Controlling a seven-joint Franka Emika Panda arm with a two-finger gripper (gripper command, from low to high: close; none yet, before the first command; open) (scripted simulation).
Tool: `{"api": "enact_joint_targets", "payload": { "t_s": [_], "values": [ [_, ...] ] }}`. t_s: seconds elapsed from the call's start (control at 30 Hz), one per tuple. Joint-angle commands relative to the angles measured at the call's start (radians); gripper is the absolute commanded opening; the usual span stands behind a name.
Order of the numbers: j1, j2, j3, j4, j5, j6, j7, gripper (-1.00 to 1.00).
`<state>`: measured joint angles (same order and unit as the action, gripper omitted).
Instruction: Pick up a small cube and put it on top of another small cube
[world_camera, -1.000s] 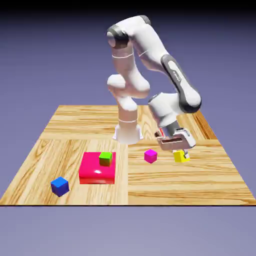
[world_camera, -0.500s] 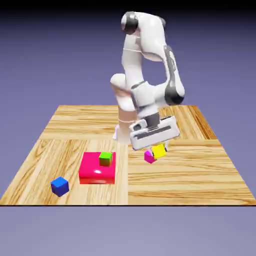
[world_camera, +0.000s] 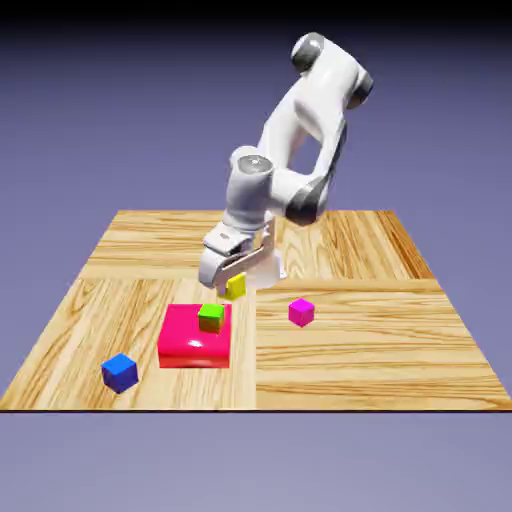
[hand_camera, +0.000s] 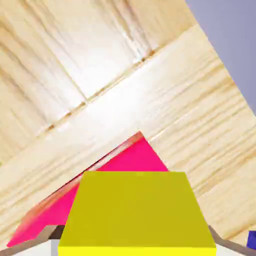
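My gripper (world_camera: 234, 287) is pinching the yellow cube (world_camera: 236, 286) in mid-frame, hanging just above and right of the green-topped cube (world_camera: 211, 317) sitting on the red block (world_camera: 193, 340).

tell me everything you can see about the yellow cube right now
The yellow cube is small, plain and bright yellow all over, with flat matte faces and sharp edges. It is off the table, held in the gripper, which is shut on it, in the air just above and behind the green-topped cube that sits on the red block. It touches only the fingers. In the hand view it fills the lower middle, with the red block showing beyond it.
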<state>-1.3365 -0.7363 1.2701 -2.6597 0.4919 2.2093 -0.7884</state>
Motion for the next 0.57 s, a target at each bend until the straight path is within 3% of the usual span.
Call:
{"api": "enact_joint_targets", "payload": {
  "t_s": [0.0,0.23,0.27,0.53],
  "values": [
    [0.0,0.0,0.0,0.0,0.0,0.001,0.0,-1.0],
    [-0.204,0.105,0.253,-0.055,0.049,0.23,0.001,-1.0],
    [-0.204,0.105,0.253,-0.055,0.049,0.23,0.001,1.0],
    [0.0,0.0,0.0,0.0,0.0,0.001,0.0,1.0]
  ]
}}
